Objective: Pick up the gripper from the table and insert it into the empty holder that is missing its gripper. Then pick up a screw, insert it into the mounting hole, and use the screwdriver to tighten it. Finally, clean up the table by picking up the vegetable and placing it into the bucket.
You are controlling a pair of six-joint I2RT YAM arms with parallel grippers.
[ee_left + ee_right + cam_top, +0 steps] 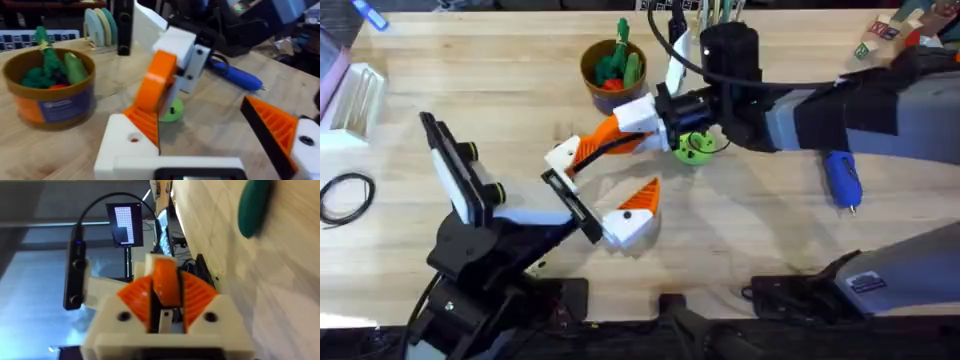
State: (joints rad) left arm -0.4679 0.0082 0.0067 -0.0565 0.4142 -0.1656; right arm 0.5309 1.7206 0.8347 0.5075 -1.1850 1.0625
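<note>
The right gripper [620, 128], closed on the gripper [156, 82], is bringing it down onto the holder [131, 145] of the wide-open left gripper [598, 210], so it should be keeping the piece aligned, pressing straight and slowly.

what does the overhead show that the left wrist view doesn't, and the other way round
Overhead adds the black cable loop on the table beside the left arm. Left wrist adds the mounting hole in the holder. Both share the bucket, the screwdriver, and the right pincer clamping the gripper.
</note>
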